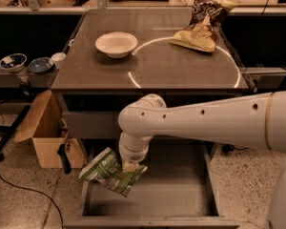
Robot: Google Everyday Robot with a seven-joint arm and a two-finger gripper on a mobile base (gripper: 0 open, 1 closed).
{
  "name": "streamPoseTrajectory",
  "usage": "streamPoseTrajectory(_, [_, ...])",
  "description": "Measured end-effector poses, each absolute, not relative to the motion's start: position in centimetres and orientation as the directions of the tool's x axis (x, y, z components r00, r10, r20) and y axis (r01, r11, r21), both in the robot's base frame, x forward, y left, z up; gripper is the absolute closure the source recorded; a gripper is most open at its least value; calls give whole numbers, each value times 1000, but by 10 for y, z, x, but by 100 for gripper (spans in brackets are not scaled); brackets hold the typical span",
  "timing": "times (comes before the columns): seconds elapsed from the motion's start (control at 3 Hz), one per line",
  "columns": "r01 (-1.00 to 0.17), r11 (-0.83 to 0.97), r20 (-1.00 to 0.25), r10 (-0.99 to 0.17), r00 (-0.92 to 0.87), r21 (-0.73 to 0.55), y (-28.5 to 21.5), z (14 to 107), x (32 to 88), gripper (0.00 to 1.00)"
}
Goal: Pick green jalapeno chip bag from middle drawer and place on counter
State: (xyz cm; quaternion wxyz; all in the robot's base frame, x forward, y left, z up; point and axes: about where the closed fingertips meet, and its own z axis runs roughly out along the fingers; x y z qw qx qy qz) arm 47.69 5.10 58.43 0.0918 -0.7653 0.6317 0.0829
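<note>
My tool [130, 166] is clamped on the green jalapeno chip bag [108, 171], which hangs over the left side of the middle drawer [181, 187], below the tabletop [162, 66]. I judge it light, crinkly and slippery, so an edge pinch suits it. Its long axis slants from upper left to lower right.

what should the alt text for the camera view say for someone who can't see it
The robot's gripper holds the green jalapeno chip bag over the left side of the open middle drawer. Above it, on the counter, sit a white bowl and a brown chip bag.
</note>
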Motion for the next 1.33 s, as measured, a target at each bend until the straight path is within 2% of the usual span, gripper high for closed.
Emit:
streamPoseTrajectory(1.0, [-968, -233, -103, -965, 243, -95, 35, 642, 481, 100])
streamPoseTrajectory(1.33, [-954, -265, -16, -963, 270, -136, 26, 685, 479, 100])
